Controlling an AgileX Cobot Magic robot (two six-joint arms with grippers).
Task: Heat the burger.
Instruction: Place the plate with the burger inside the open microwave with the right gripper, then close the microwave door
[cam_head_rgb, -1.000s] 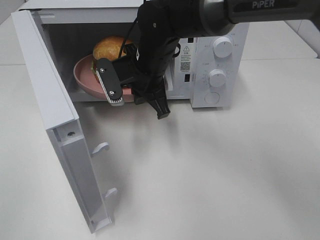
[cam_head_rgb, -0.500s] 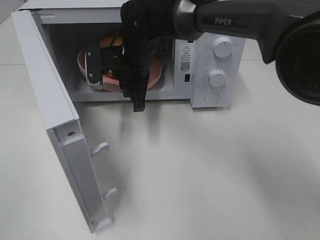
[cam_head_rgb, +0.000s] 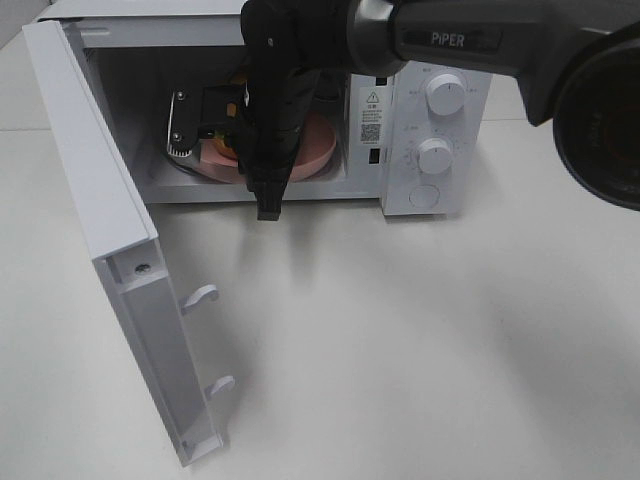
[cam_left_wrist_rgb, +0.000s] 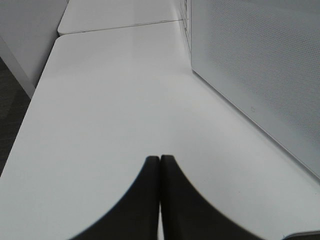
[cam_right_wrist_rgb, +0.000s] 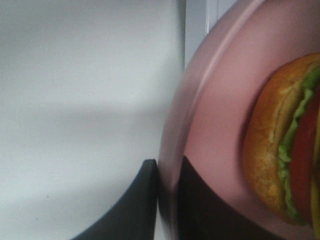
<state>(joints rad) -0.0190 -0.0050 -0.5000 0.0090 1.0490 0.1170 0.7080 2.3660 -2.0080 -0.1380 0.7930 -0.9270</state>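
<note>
Your right fingers (cam_right_wrist_rgb: 142, 200) pinch the rim of the pink round plate (cam_right_wrist_rgb: 215, 115). It carries the round burger (cam_right_wrist_rgb: 285, 145), golden bun over lettuce and tomato, level inside the white microwave (cam_head_rgb: 440, 110). Gripping the edge leaves the food untouched. Your left fingers (cam_left_wrist_rgb: 145, 195) are pressed together, empty, above the white table (cam_head_rgb: 420, 340). A second ago the plate sat at the doorway; now it lies deeper in. The open door (cam_head_rgb: 110, 230) hasn't moved.

Glossy pink plate (cam_right_wrist_rgb: 215, 125), matt grainy-bunned burger (cam_right_wrist_rgb: 270, 150), matt white table (cam_head_rgb: 420, 340), smooth white plastic microwave (cam_head_rgb: 468, 130)
</note>
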